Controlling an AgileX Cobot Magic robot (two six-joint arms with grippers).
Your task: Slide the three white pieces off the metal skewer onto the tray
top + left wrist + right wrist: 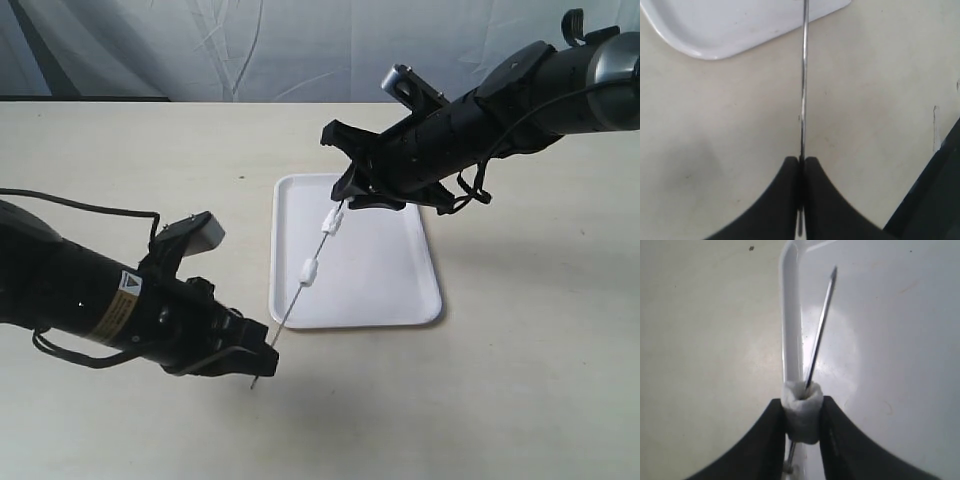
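Note:
The metal skewer (290, 308) slants up from my left gripper (262, 362) to my right gripper (345, 203), above the tray (370, 270). The left gripper (801, 160) is shut on the skewer (803, 90) near one end. My right gripper (802, 405) is shut on one white piece (802, 415), and the skewer's pointed tip (820, 325) pokes out past it. In the exterior view one white piece (331, 222) sits at the right fingertips and another (308, 269) lower on the rod. I cannot make out a third piece for certain.
The tray's rim (791, 315) passes just under the held piece, and a tray corner (730, 25) shows in the left wrist view. The beige table (520, 380) surrounds the tray. A grey cloth backdrop (250, 50) hangs behind it.

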